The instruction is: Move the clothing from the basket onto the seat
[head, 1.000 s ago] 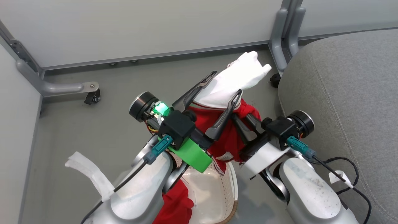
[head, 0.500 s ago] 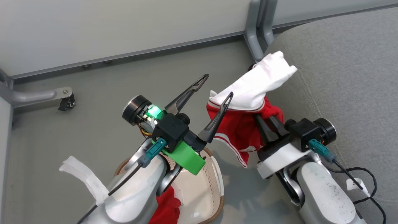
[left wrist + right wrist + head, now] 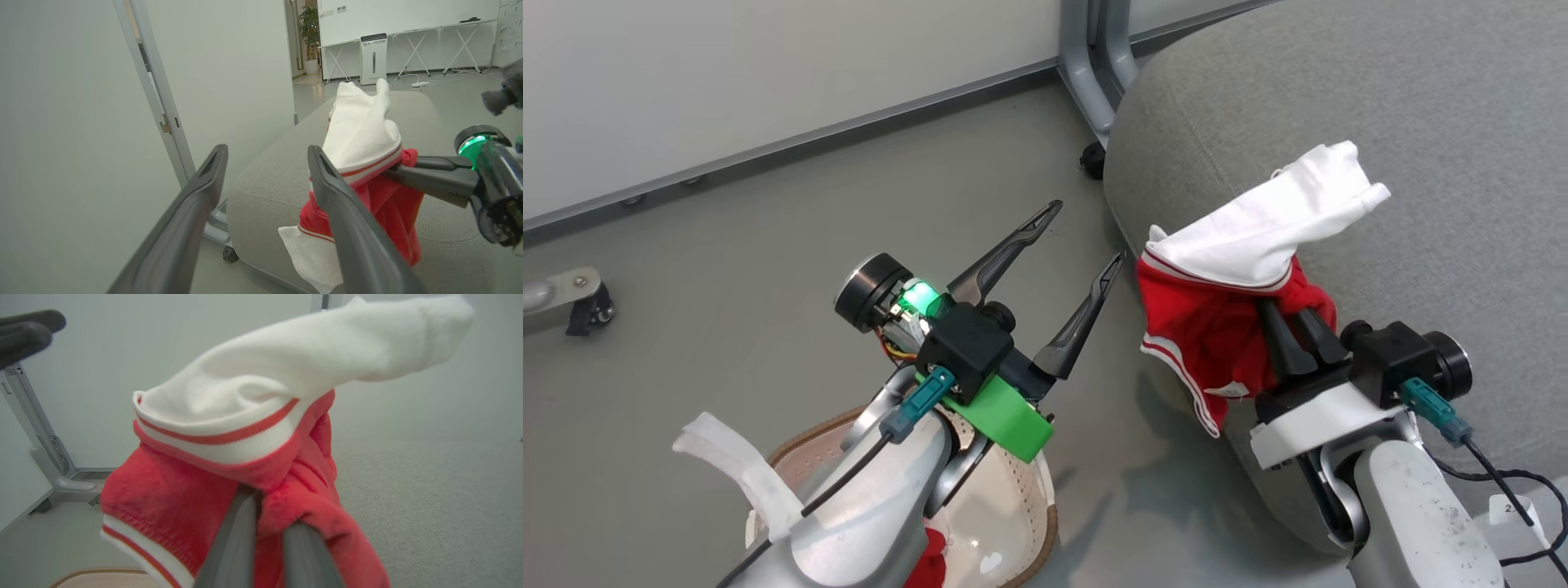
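Note:
A red garment with a white panel [image 3: 1241,286] hangs in the air at the left edge of the grey seat [image 3: 1421,106], with my right gripper [image 3: 1286,314] shut on its red part. The right wrist view shows the fabric [image 3: 229,457] bunched over the closed fingers. My left gripper [image 3: 1078,245] stands open over the floor, left of the garment, with nothing between its fingers. The basket [image 3: 1013,523] lies at the bottom under my left arm, and a scrap of red clothing [image 3: 929,563] shows inside it. In the left wrist view the garment [image 3: 363,163] hangs beyond the right finger.
A grey metal partition leg [image 3: 1094,65] with a black caster [image 3: 1092,159] stands at the seat's far-left corner. Pale wall panels run along the back. Another caster [image 3: 584,306] sits at the left edge. Black cables [image 3: 1503,490] lie on the seat by my right arm.
The head view has swung right, so the seat now takes up more of it. My right gripper has carried the garment away from the basket and the left gripper, over the seat's edge.

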{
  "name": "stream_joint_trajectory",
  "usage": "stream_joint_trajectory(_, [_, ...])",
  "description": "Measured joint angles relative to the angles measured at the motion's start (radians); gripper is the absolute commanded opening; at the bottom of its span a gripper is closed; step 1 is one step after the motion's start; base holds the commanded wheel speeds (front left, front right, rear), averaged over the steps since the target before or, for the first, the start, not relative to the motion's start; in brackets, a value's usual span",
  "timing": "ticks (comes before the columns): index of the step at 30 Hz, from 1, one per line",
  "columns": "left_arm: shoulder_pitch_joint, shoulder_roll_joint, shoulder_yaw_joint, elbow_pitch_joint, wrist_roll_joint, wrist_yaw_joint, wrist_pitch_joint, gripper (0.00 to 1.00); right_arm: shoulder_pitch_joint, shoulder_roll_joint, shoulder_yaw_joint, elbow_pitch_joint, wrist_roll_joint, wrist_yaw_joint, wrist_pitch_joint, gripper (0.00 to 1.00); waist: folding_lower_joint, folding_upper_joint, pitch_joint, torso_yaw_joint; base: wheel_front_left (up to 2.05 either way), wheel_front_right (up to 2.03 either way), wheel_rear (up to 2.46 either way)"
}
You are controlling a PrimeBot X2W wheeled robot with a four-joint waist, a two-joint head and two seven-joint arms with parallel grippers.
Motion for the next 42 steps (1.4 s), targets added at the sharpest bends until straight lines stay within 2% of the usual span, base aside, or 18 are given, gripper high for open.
stream_joint_trajectory(12, [-0.001, 0.012, -0.011, 0.007, 0.005, -0.003, 0.0, 1.0, 0.067, 0.0, -0.094, -0.047, -0.022, 0.0, 0.0, 0.0, 0.0, 0.0, 0.037, -0.092, 0.0, 0.0, 0.0])
stream_joint_trajectory(23, [-0.002, 0.015, -0.021, 0.009, 0.007, -0.004, 0.0, 1.0, 0.044, 0.0, -0.133, -0.061, -0.029, 0.0, 0.0, 0.0, 0.0, 0.0, 0.054, -0.113, 0.0, 0.0, 0.0])
stream_joint_trajectory(32, [-0.034, 0.028, -0.036, -0.006, 0.01, -0.008, 0.005, 1.0, -0.157, -0.003, -0.209, -0.074, -0.09, 0.0, 0.0, 0.0, 0.0, 0.0, 0.119, -0.102, 0.0, 0.0, 0.0])
stream_joint_trajectory(42, [-0.109, 0.062, -0.064, -0.051, 0.025, -0.016, 0.016, 1.0, -0.464, -0.084, -0.323, -0.061, -0.148, 0.0, 0.0, 0.0, 0.0001, 0.0, 0.258, -0.072, 0.0, 0.0, 0.0])
